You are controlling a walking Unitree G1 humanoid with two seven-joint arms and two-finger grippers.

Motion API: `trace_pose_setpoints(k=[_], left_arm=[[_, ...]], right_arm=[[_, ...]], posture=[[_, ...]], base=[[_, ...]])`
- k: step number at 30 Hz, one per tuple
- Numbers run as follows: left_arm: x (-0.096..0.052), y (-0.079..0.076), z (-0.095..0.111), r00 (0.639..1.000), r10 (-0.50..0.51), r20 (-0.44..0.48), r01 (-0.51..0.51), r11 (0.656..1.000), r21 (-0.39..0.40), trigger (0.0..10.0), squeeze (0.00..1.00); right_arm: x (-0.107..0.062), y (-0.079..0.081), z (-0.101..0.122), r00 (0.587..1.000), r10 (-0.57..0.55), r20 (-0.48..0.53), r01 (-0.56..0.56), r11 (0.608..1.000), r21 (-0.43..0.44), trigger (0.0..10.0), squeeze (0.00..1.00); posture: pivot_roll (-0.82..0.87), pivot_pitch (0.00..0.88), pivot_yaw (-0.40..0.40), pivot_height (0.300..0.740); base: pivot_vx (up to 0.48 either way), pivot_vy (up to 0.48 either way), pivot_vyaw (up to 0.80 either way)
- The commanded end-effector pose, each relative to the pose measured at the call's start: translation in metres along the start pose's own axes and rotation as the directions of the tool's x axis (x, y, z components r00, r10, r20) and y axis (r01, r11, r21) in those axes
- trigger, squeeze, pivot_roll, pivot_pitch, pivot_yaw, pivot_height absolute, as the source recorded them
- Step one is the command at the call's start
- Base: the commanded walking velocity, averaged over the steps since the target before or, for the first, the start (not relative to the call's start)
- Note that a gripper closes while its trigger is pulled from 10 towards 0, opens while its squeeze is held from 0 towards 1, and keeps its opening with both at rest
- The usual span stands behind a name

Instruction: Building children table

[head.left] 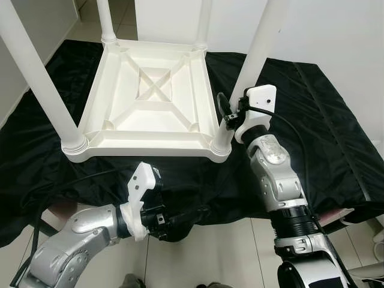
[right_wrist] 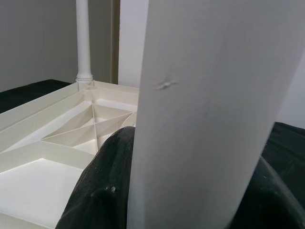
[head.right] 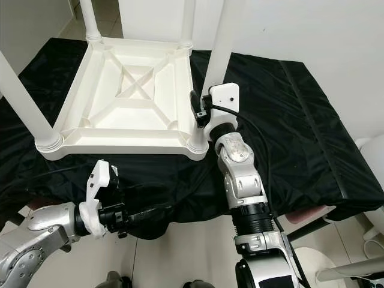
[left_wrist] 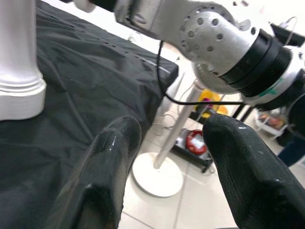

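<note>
On the black cloth (head.left: 312,138), one white table top (head.left: 150,96) lies upside down with four white legs standing in its corner sockets. Right gripper (head.left: 227,115) is clamped around the near-right leg (head.left: 255,57) just above its socket; left gripper (head.right: 147,215) hovers off the cloth's near edge, fingers (left_wrist: 107,162) parted and empty

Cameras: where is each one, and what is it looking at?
Eye views: on the head, looking down at the upturned table; both arms show.
Left wrist view: along the open left gripper, toward the floor.
Right wrist view: along the right gripper, whose fingers clasp the near-right leg.
All share that leg.
</note>
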State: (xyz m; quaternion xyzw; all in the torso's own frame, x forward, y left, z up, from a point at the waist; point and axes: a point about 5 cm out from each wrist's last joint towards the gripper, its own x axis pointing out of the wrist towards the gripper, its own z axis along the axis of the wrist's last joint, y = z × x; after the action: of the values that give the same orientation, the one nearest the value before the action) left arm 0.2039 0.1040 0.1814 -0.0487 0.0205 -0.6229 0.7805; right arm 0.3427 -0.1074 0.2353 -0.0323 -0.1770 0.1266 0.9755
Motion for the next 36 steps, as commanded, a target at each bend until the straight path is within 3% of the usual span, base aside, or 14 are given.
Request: trace_pose_setpoints(k=[1, 10, 18, 19, 22, 23, 36], left_arm=[[0.0021, -0.0112, 0.0034, 0.986, -0.164, -0.002, 0.164, 0.986, 0.003, 10.0, 0.0], [0.0052, -0.01, 0.0034, 0.985, -0.171, 0.001, 0.171, 0.985, 0.002, 10.0, 0.0], [0.0062, -0.0077, 0.0046, 0.987, -0.16, 0.008, 0.16, 0.987, 0.006, 10.0, 0.0], [0.0057, -0.0067, 0.0044, 0.988, -0.156, 0.007, 0.156, 0.988, 0.007, 10.0, 0.0], [0.0055, -0.006, 0.0044, 0.988, -0.153, 0.007, 0.153, 0.988, 0.007, 10.0, 0.0], [0.0055, -0.0056, 0.0044, 0.988, -0.151, 0.007, 0.151, 0.988, 0.008, 10.0, 0.0], [0.0066, -0.0051, 0.0057, 0.99, -0.142, 0.012, 0.142, 0.99, 0.015, 10.0, 0.0]], right_arm=[[-0.0018, -0.0017, -0.0117, 0.998, -0.021, -0.06, 0.021, 1.0, -0.002, 10.0, 0.0], [-0.0019, -0.0014, -0.0166, 0.995, -0.051, -0.086, 0.051, 0.999, -0.007, 10.0, 0.0], [-0.0013, -0.0036, -0.0166, 0.992, -0.084, -0.094, 0.088, 0.995, 0.041, 10.0, 0.0], [-0.0009, -0.0047, -0.0159, 0.991, -0.095, -0.093, 0.1, 0.994, 0.052, 10.0, 1.0], [-0.0004, -0.0057, -0.0154, 0.99, -0.103, -0.091, 0.108, 0.993, 0.051, 10.0, 1.0], [0.0, -0.0065, -0.0151, 0.99, -0.11, -0.091, 0.114, 0.992, 0.048, 10.0, 0.0], [0.0015, -0.0053, -0.0193, 0.987, -0.103, -0.124, 0.112, 0.991, 0.073, 10.0, 0.0]], posture=[[-0.04, 0.123, -0.076, 0.74], [-0.05, 0.126, -0.072, 0.74], [-0.05, 0.13, -0.074, 0.74], [-0.05, 0.13, -0.074, 0.74], [-0.05, 0.128, -0.074, 0.74], [-0.05, 0.127, -0.074, 0.74], [-0.05, 0.127, -0.076, 0.74]], base=[[0.0, 0.0, 0.0], [0.0, 0.0, 0.0], [0.0, 0.0, 0.0], [0.0, 0.0, 0.0], [0.0, 0.0, 0.0], [0.0, 0.0, 0.0], [0.0, 0.0, 0.0]])
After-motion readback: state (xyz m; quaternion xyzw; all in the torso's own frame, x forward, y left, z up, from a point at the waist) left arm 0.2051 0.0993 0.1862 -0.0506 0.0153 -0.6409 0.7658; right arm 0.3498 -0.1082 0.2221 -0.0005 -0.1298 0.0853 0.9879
